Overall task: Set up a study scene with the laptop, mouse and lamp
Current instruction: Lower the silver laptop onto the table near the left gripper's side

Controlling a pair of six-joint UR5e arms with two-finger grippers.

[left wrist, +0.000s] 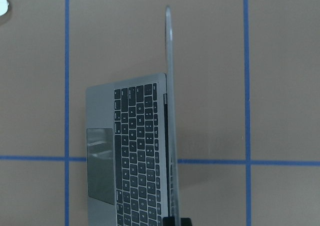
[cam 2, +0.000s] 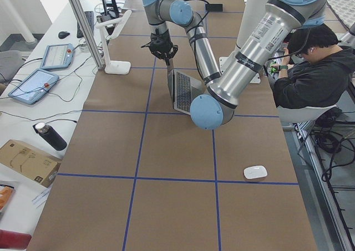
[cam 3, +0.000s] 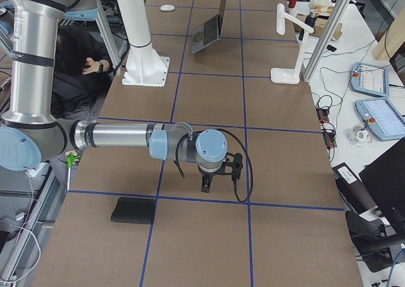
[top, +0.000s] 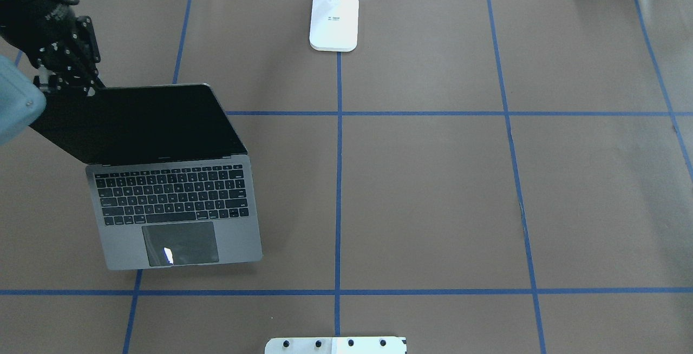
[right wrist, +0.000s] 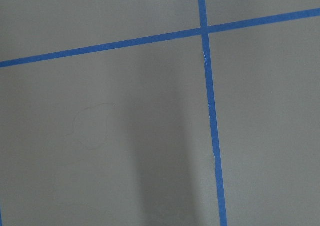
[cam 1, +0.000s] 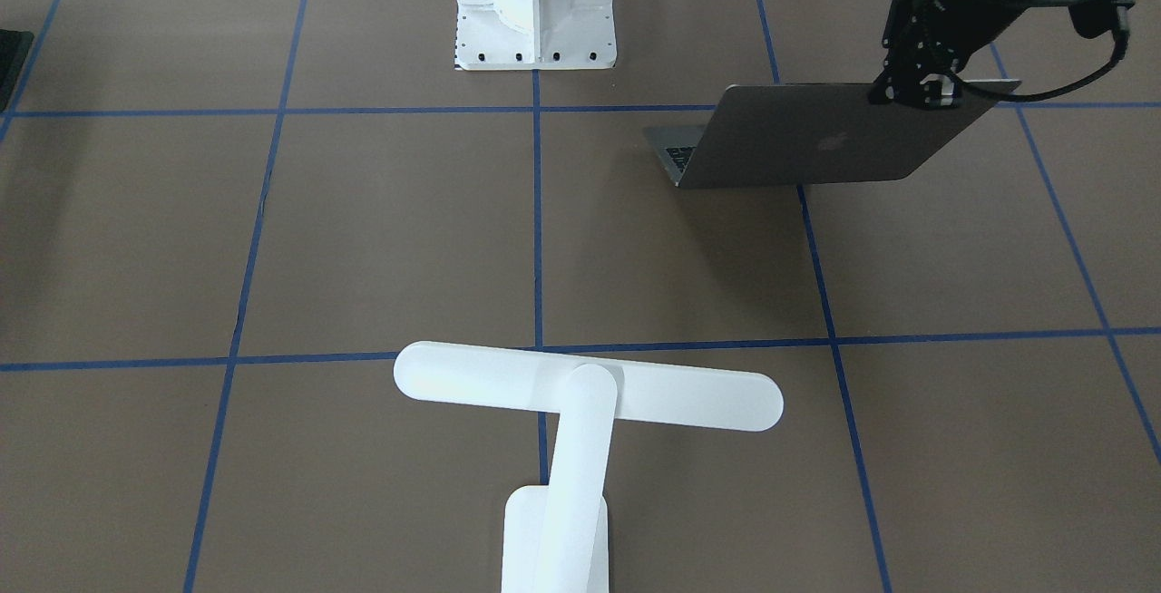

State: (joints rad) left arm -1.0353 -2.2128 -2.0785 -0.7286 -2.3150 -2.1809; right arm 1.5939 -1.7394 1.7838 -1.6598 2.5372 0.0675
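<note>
The space-grey laptop (top: 173,213) hangs open in the air over the left part of the table, its dark screen (top: 141,124) upright and its keyboard toward the robot. My left gripper (top: 70,80) is shut on the lid's top edge near its middle, also seen in the front-facing view (cam 1: 925,94). The left wrist view shows the lid (left wrist: 170,111) edge-on. The white T-shaped lamp (cam 1: 580,393) stands at the table's far middle edge, its base (top: 334,21) on the centre line. The white mouse (cam 2: 255,172) lies near the table's left end. My right gripper (cam 3: 205,185) hangs open over bare table.
The white ribbed pedestal (cam 1: 535,13) is bolted at the robot's side of the table. A flat black pad (cam 3: 133,210) lies near the right end. A seated person (cam 2: 305,68) is behind the robot. Tablets and cables (cam 2: 39,79) lie beyond the far edge.
</note>
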